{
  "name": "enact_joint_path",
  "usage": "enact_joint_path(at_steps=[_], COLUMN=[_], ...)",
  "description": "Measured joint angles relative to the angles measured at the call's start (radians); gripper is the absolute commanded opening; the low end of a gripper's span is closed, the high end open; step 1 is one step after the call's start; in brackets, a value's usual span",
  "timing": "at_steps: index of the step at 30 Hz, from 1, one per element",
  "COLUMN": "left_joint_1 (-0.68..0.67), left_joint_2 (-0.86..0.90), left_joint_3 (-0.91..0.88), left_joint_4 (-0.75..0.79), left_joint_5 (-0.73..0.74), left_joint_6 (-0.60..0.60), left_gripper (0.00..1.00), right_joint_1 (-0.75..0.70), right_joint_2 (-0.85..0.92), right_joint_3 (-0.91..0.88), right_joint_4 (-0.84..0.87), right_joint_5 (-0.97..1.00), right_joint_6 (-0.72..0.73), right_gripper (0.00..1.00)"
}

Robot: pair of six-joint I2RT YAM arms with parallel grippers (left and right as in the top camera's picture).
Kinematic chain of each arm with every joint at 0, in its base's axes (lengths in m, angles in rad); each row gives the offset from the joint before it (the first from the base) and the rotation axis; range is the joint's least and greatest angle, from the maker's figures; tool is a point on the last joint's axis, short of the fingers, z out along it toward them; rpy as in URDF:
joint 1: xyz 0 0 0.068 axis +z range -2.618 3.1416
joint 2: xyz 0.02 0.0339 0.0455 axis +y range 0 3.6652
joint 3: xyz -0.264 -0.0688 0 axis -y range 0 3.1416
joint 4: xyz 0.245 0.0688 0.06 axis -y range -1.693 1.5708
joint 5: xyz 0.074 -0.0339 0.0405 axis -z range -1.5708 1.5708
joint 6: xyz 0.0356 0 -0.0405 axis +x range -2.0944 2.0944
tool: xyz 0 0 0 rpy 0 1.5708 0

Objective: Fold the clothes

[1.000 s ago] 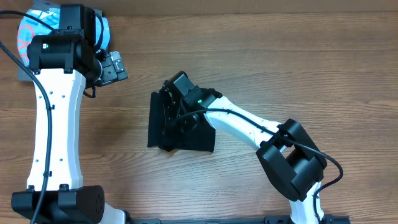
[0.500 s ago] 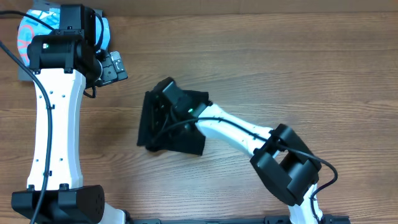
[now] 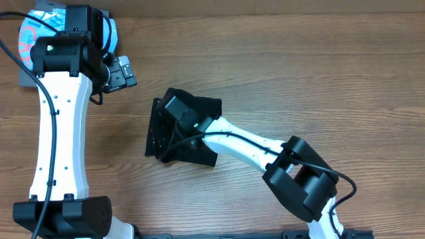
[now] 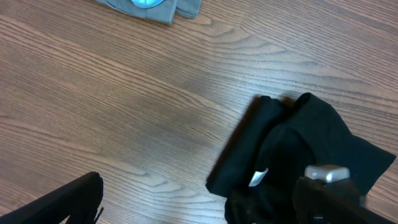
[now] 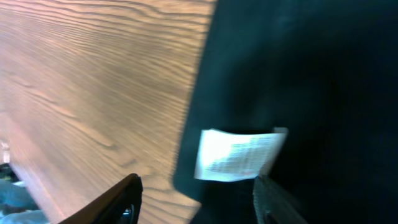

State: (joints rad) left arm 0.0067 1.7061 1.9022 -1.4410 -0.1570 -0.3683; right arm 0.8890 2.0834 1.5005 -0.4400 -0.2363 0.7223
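A wood-grain desk [image 3: 319, 73] fills every view. Near its middle, a little to the left, lies the black T-shirt [image 3: 196, 154]. It is gathered into a compact, roughly rectangular bundle whose upper right corner sticks out past the rest. Its small white label [image 5: 239, 155] shows near the bundle's edge, standing free of the fabric rather than tucked in.

The right gripper [image 5: 196, 186] sits directly over the bundle with its fingers apart, straddling that edge close to the label. The wrist view is blurred, so I cannot tell whether either fingertip touches cloth. The right arm [image 3: 246, 141] crosses the shirt's lower right side. Well apart, toward the desk's far left corner, the left gripper [image 3: 125, 72] hangs with its fingers spread wide and nothing between them, near a light blue garment [image 3: 28, 30].

The main risk, as I judge it, is the fold opening when the right arm leaves. Soft fabric clings. If a fingertip is caught in a layer or under the label, lifting away at an angle would drag the top layer and open the bundle. A low sideways retreat could also shove the whole shirt across the smooth wood. The protruding corner suggests the layers are not squared, so any nudge may make the stack slump further. A straight upward exit seems safest.
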Motion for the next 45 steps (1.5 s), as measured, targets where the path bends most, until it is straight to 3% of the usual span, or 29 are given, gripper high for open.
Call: enact_joint_path(at_steps=[5,13,25,31,35,45], left_joint_1=[0.000,0.000,0.000,0.001,0.001,0.001], left_joint_2=[0.000,0.015,0.020,0.020,0.020,0.020], left_joint_3=[0.000,0.000,-0.004,-0.004,-0.004,-0.004], left_joint_4=[0.000,0.001,0.004,0.002,0.001,0.000], left_joint_5=[0.000,0.000,-0.028,-0.043,-0.043,-0.043], left_joint_6=[0.000,0.000,0.000,0.000,0.000,0.000], left_gripper=[1.00,1.00,1.00,1.00,1.00,1.00], right_joint_1=[-0.073,-0.170,-0.023,0.040,0.045,0.049], right_joint_2=[-0.094,-0.285,-0.094,-0.024,-0.014,-0.014], right_joint_3=[0.003,0.048,-0.011,-0.013,-0.014,-0.014], right_joint_4=[-0.055,-0.206,-0.205,-0.175,-0.137,-0.116], right_joint_5=[0.003,0.002,-0.190,-0.289,-0.309,-0.287], right_joint_6=[-0.073,-0.106,-0.113,-0.113,-0.115,-0.116], right_gripper=[0.79,0.78,0.77,0.70,0.66,0.69])
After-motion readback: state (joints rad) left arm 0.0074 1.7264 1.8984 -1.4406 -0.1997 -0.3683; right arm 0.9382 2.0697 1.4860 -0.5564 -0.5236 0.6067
